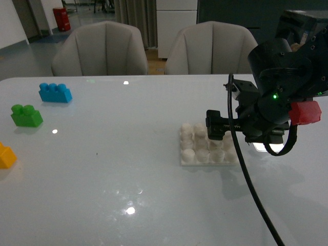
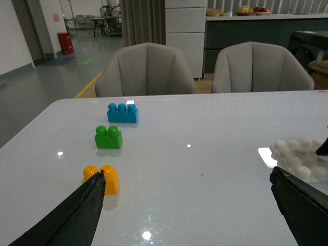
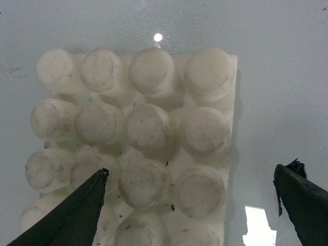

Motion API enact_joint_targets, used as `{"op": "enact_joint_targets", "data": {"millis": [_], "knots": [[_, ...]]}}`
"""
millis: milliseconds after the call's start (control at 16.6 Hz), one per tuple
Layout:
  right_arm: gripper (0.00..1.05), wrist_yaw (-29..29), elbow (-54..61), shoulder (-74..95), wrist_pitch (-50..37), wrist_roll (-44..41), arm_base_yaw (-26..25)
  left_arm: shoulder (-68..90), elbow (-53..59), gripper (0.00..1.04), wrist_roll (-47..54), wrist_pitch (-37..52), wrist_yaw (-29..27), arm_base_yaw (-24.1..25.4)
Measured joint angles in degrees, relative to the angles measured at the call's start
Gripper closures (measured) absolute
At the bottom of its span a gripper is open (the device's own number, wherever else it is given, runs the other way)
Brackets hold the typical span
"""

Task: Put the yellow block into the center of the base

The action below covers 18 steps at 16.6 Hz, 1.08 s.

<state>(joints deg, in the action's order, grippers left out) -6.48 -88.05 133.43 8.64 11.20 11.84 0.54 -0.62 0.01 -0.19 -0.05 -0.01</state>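
Front view: yellow block (image 1: pixel 6 155) sits at the table's (image 1: pixel 118 174) left edge, ungrasped and well apart from the base (image 1: pixel 205 148), which lies toward the right edge. Right gripper (image 3: pixel 190 177) hangs over the base, jaws spread wide and empty. It is probably there to steady or line up the plate, whose centre studs are bare. Left gripper (image 2: pixel 187 179) faces the block, jaws wide apart and holding nothing, which looks like a pre-grasp. Green brick (image 1: pixel 26 116) and blue brick (image 1: pixel 55 93) sit farther back near the same edge. They are distractors. The pick is not yet done.
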Motion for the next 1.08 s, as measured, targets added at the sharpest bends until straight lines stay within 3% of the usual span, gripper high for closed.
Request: {"op": "enact_joint_targets", "data": {"millis": [482,1084], "knots": [[0.06,2.58,-3.58,3.04,3.23,2.75,1.51,0.00,0.00,0.07,0.00,0.00,0.02,0.00],[0.06,1.09,-7.50,5.46,4.22,2.23,6.73,0.00,0.00,0.07,0.00,0.00,0.02,0.00]]}}
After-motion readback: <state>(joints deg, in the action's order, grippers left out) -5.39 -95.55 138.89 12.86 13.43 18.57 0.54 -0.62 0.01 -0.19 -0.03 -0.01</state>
